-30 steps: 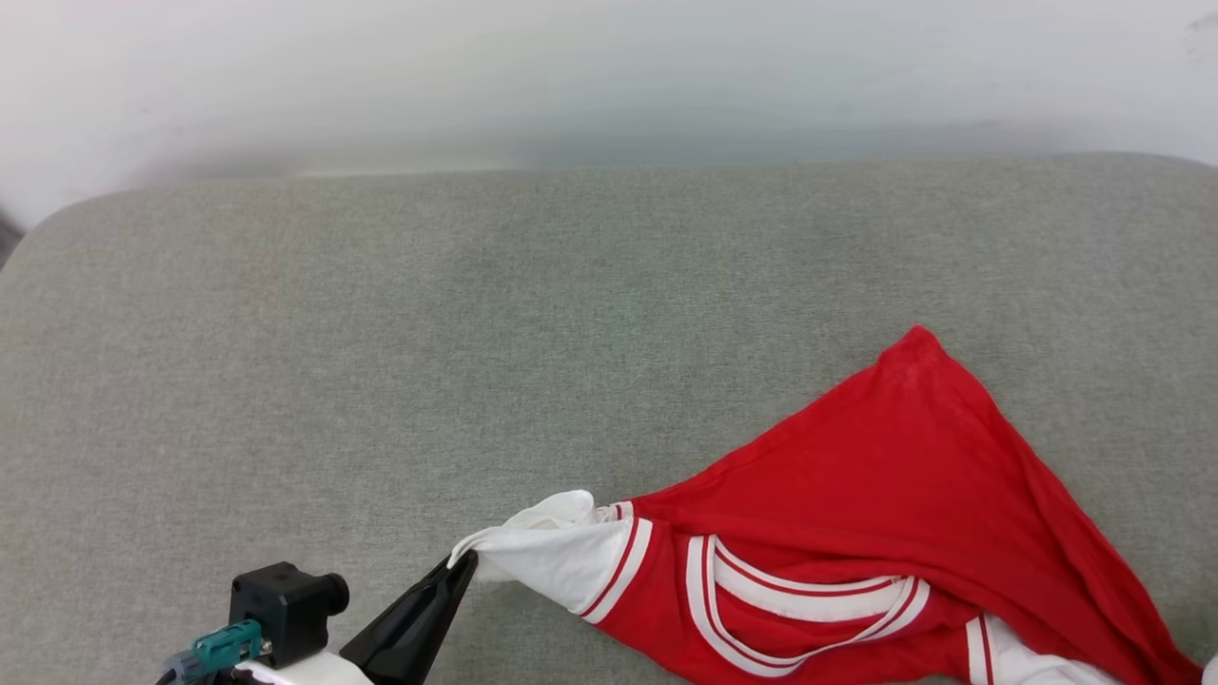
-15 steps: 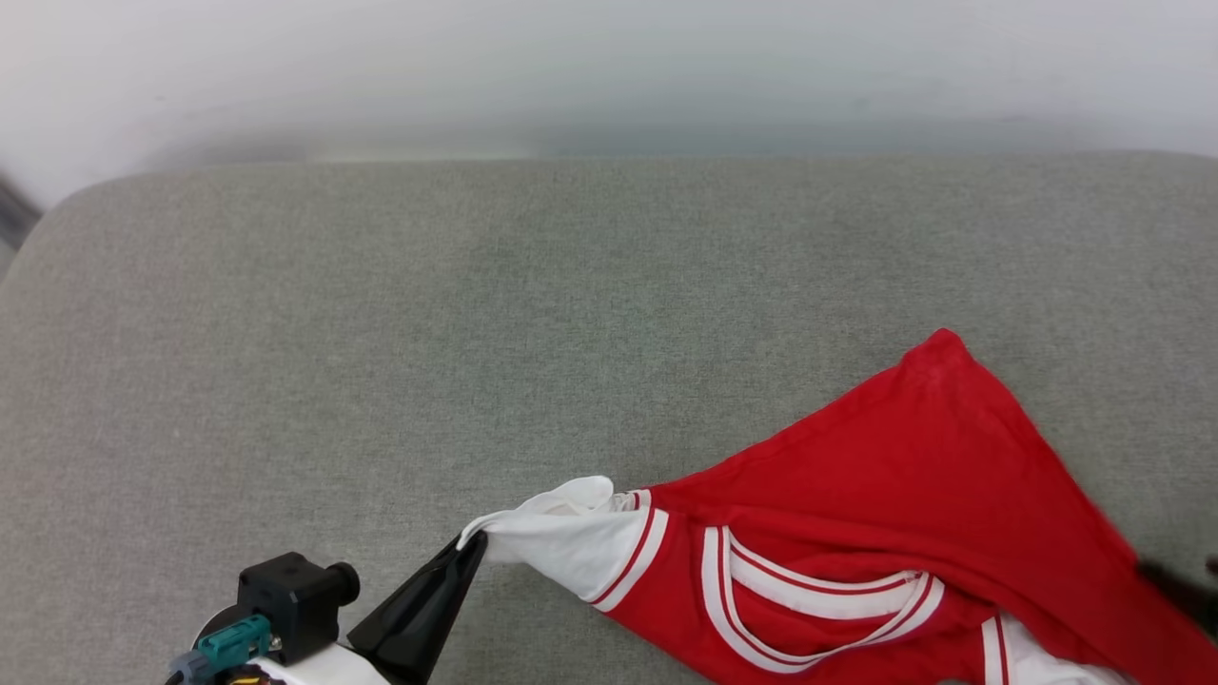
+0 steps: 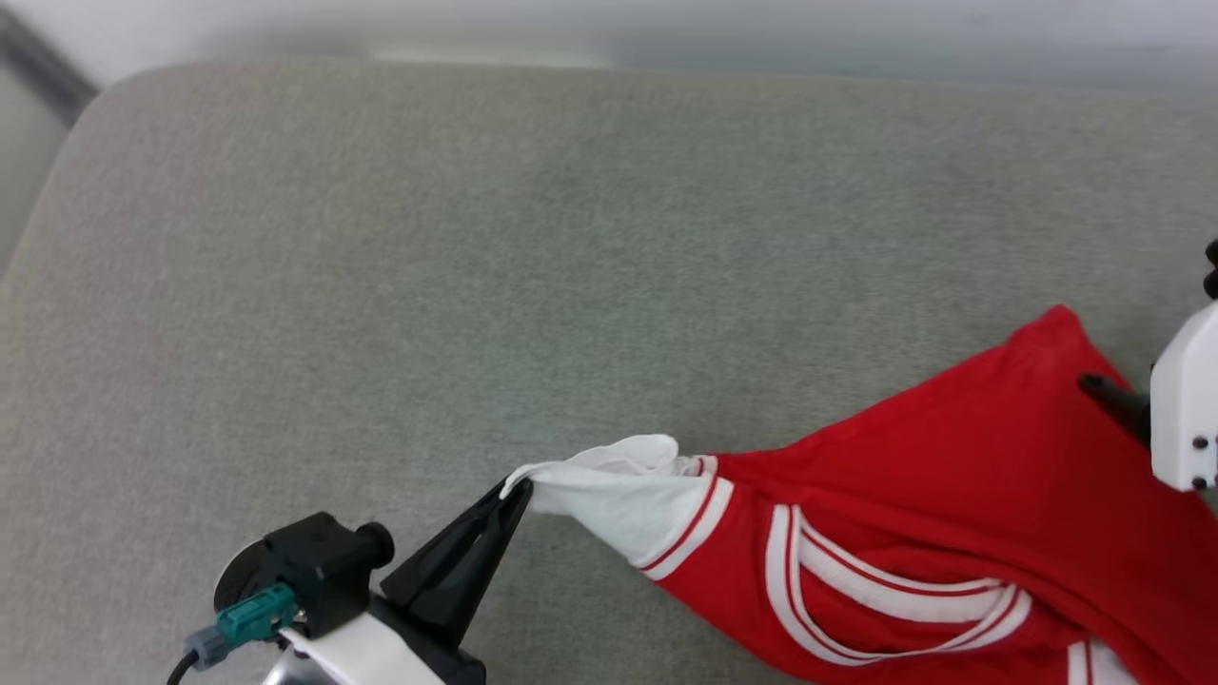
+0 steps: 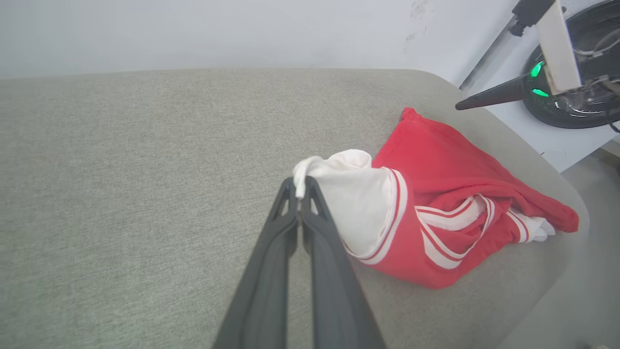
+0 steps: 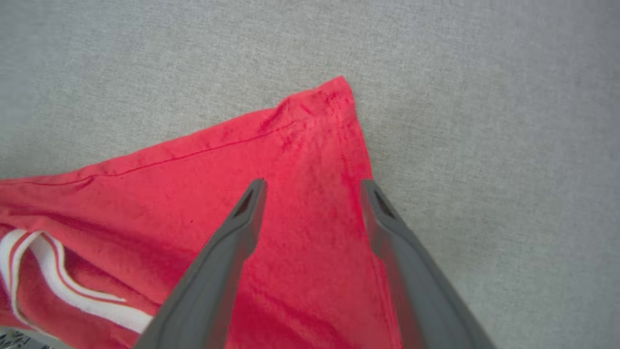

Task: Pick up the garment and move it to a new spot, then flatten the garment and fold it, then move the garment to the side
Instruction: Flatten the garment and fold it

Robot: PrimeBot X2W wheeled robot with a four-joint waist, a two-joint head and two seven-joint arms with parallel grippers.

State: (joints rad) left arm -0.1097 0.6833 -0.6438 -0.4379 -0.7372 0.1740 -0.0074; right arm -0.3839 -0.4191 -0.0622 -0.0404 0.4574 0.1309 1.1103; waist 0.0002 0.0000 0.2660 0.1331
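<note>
The garment [image 3: 913,504], a red jersey with white sleeves and striped trim, lies bunched on the grey cushion [image 3: 476,285] at the lower right. My left gripper [image 3: 514,492] is shut on the tip of its white sleeve [image 4: 348,198], pinching the cloth between the fingertips [image 4: 299,186]. In the right wrist view my right gripper [image 5: 312,186] stands open above a red corner of the garment [image 5: 319,126], fingers apart and holding nothing. One dark fingertip [image 3: 1109,392] of it shows at the head view's right edge, over the red cloth.
The grey cushion has rounded corners; its far edge [image 3: 571,71] meets a pale wall. In the left wrist view the cushion's right edge [image 4: 557,165] drops to the floor, and my right gripper with its green lights shows at the upper right.
The head camera has shifted, so the scene sits higher and more to the right. My right gripper has opened and come into view over the red corner. The left still holds the sleeve.
</note>
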